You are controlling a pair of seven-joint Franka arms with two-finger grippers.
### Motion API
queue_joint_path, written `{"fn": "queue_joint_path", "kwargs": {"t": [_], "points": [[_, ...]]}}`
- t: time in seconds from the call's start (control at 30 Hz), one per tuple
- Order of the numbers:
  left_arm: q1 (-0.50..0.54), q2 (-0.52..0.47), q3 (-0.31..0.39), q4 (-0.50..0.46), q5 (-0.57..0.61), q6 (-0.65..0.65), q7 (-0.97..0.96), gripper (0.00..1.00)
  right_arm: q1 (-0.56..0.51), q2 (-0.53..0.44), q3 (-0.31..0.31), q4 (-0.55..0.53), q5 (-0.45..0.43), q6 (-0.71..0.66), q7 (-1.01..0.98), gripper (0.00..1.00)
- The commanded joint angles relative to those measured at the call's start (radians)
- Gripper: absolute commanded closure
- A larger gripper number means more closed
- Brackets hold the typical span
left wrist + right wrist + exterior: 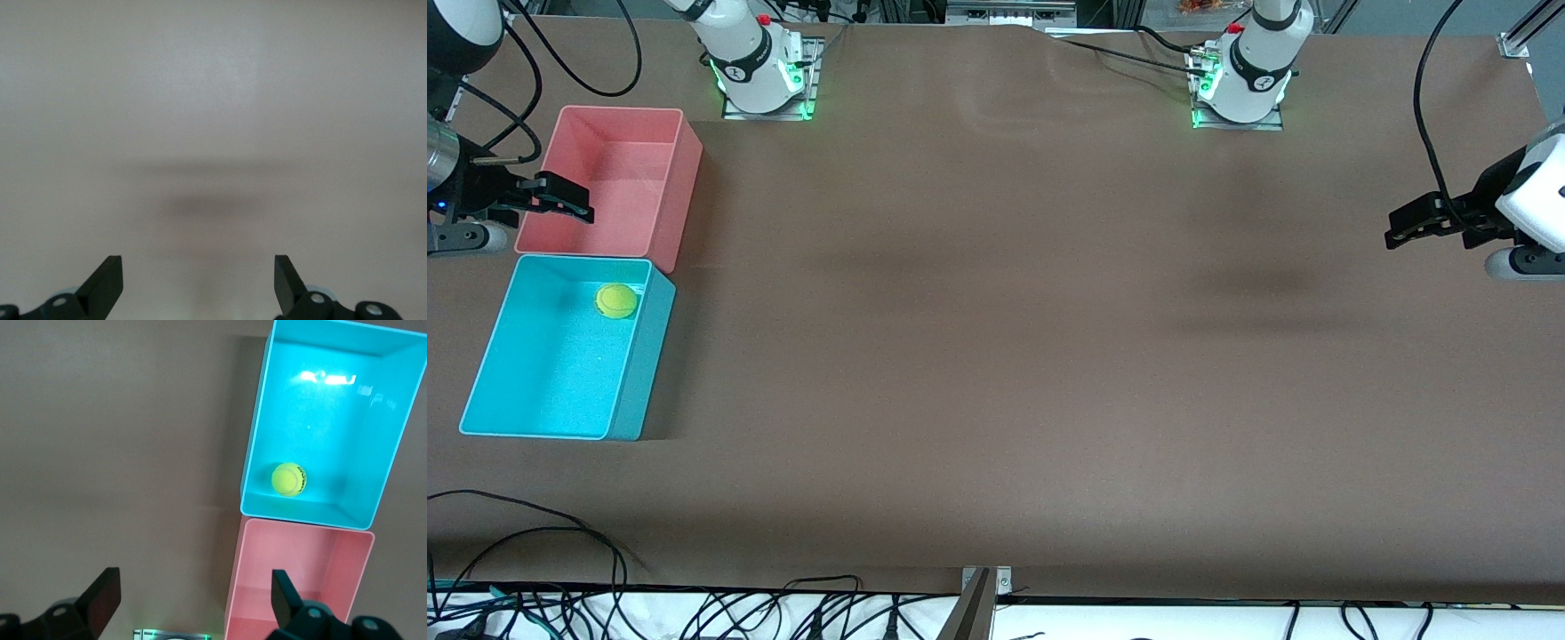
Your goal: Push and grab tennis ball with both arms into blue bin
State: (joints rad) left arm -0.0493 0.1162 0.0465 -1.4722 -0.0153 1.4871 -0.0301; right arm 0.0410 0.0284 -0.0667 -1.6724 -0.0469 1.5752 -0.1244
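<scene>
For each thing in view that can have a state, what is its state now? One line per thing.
tennis ball: resting inside the blue bin, in the corner nearest the pink bin.
blue bin: upright, holds the ball.
pink bin: upright, nothing in it.
right end effector: open, holding nothing, over the pink bin's edge.
left end effector: open, holding nothing, over bare table at its own end.

No text, label or number can be read anywhere; the tennis ball (289, 479) lying in the blue bin (385, 447) carries a small dark print, too small to make out, and the marks on the arm bases are equally illegible
</scene>
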Motion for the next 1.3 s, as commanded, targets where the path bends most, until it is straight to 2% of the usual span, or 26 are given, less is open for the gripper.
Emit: {"fn": "queue_joint_path", "kwargs": {"t": [0.0,0.77,1.13,1.27], "points": [[-0.001,-0.015,0.001,-0.014,-0.009,-0.005,0.018,0.00,-0.033,-0.047,0.050,-0.035,-0.019,0.000,0.003,0.00],[-0.001,-0.013,0.001,-0.014,-0.009,-0.005,0.018,0.00,-0.046,-0.064,0.050,-0.064,0.027,0.052,0.026,0.00],[-0.001,-0.013,0.001,-0.014,-0.009,-0.005,0.018,0.00,-0.046,-0.065,0.057,-0.061,0.030,0.055,0.163,0.00],[-0.001,-0.013,0.001,-0.014,-0.009,-0.007,0.018,0.00,-0.046,-0.065,0.064,-0.063,0.068,0.078,0.161,0.00]]}}
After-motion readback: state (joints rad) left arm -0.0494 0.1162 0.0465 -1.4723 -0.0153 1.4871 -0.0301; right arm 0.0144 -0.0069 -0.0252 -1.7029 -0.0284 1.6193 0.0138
